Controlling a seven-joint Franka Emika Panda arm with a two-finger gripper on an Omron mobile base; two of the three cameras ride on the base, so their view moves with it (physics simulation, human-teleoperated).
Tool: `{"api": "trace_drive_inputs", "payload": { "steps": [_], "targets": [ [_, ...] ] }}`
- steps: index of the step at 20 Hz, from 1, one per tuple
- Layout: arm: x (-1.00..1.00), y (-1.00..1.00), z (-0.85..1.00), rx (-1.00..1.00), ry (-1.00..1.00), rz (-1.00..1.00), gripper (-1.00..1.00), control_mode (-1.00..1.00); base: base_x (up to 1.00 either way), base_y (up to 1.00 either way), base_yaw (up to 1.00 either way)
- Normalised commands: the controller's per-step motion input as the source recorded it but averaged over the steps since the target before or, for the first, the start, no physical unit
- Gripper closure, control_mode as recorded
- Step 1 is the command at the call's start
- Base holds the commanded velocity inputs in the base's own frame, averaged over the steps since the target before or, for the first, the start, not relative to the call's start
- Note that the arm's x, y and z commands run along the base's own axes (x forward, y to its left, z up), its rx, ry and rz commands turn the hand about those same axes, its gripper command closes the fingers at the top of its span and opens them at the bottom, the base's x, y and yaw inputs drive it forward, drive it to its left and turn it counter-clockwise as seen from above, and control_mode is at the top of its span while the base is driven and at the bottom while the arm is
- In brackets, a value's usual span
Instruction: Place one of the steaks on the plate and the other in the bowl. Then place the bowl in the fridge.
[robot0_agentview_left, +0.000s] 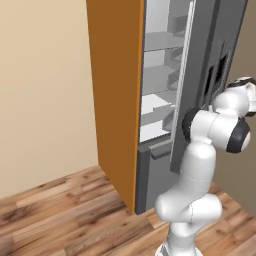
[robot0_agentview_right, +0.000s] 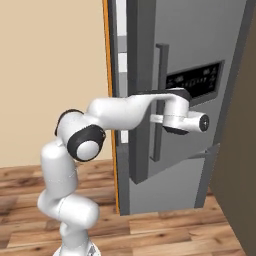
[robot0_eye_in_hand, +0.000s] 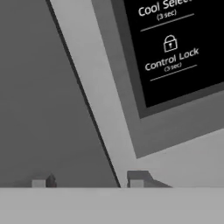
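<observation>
The tall grey fridge (robot0_agentview_right: 200, 45) stands before me with its door (robot0_agentview_left: 200, 75) swung partly open, showing pale grey shelves (robot0_agentview_left: 157, 100) inside. My hand (robot0_agentview_right: 182, 117) sits close against the door front, just right of the long vertical handle (robot0_agentview_right: 160, 100) and below the dark dispenser panel (robot0_agentview_right: 195, 80). In the hand view my gripper (robot0_eye_in_hand: 89, 181) is open, its two tips wide apart with nothing between them, right against the grey door beside the black panel (robot0_eye_in_hand: 175, 43). The steaks, plate and bowl are out of view.
An orange cabinet panel (robot0_agentview_left: 115, 100) flanks the fridge on the left, next to a beige wall (robot0_agentview_left: 45, 90). A dark brown panel (robot0_agentview_right: 242, 150) closes in on the right. Wood floor (robot0_agentview_left: 75, 220) lies below the fridge's lower drawer (robot0_agentview_right: 165, 192).
</observation>
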Motion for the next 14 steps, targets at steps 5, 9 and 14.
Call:
{"api": "trace_drive_inputs", "payload": {
  "steps": [5,9,14],
  "targets": [
    [-0.12,-0.44,0.06,0.02,-0.04,0.05,1.0,-1.0,0.0,0.0,0.0],
    [-0.22,0.01,0.0,0.01,-0.13,0.01,-1.0,-1.0,0.0,0.0,0.0],
    [-0.33,0.0,0.01,0.05,-0.11,0.02,-1.0,-1.0,0.0,0.0,0.0]
  ]
}}
